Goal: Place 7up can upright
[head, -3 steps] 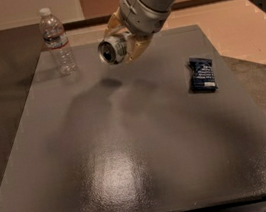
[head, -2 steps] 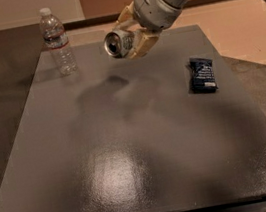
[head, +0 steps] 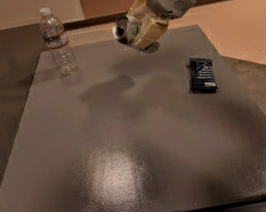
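My gripper [head: 141, 28] is high over the far middle of the dark grey table [head: 129, 144], reaching in from the upper right. It is shut on the 7up can [head: 127, 28], a small silver can held at a slant in the air, its shiny end facing left toward the camera. The tan fingers [head: 153, 31] wrap the can's body and hide most of it. Its shadow falls on the table below and to the left.
A clear plastic water bottle [head: 58, 41] stands upright at the table's far left. A flat dark blue snack packet [head: 203, 74] lies at the right side. The table's right edge borders a speckled grey surface [head: 247, 28].
The gripper has lifted the can up and to the right, away from the table surface; the can has turned and now slants. The bottle and packet have not moved.
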